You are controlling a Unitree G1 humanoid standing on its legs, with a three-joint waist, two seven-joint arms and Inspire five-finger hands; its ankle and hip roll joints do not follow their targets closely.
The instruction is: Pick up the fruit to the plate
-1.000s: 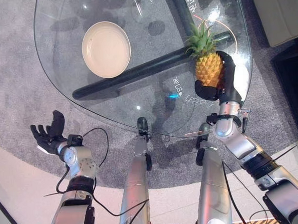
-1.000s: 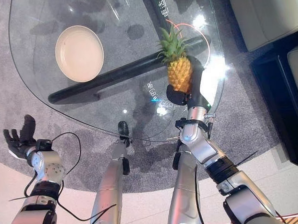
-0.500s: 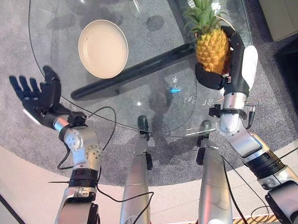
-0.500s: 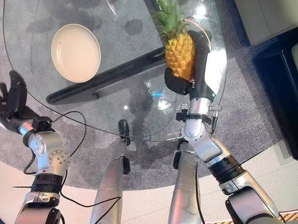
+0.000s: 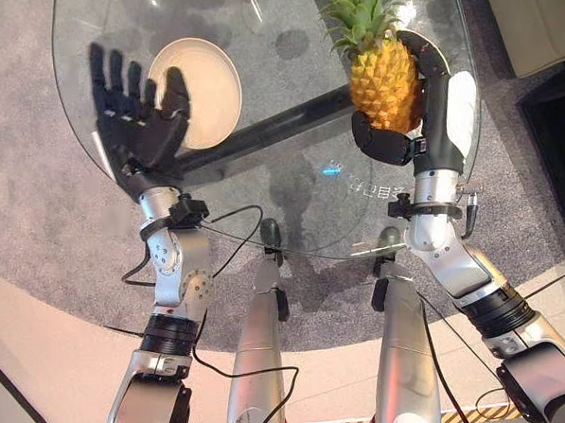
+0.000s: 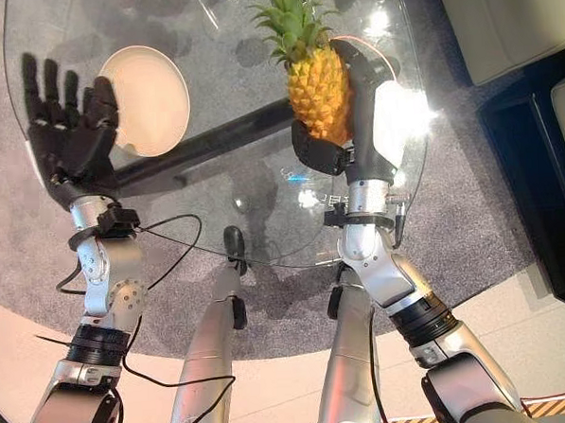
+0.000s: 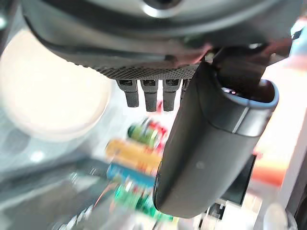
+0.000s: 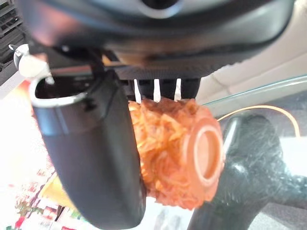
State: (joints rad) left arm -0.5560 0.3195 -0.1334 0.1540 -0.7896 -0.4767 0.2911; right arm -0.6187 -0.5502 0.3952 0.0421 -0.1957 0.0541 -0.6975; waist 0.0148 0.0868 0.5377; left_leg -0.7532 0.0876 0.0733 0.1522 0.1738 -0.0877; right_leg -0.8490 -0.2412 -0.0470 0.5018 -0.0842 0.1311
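A yellow pineapple (image 5: pixel 382 75) with a green leafy crown is lifted above the right part of the round glass table (image 5: pixel 291 197); my right hand (image 5: pixel 420 119) is shut on it, thumb under its base and fingers behind its side. The right wrist view has the pineapple (image 8: pixel 175 148) pressed between thumb and fingers, its flat bottom facing the camera. A cream plate (image 5: pixel 208 83) lies on the table's left part. My left hand (image 5: pixel 136 124) is raised open, fingers spread, over the plate's left edge. In the left wrist view the plate (image 7: pixel 48 91) is beyond the straight fingers.
A dark tubular table frame (image 5: pixel 260 137) runs under the glass from the plate's side towards the pineapple. Grey carpet (image 5: pixel 36 215) surrounds the table. A pale sofa corner (image 5: pixel 528 14) and a dark cabinet (image 5: pixel 555 159) stand to the right.
My left hand has risen from low beside the table to above the plate's left edge. My right hand has lifted the pineapple off the glass and carried it slightly left.
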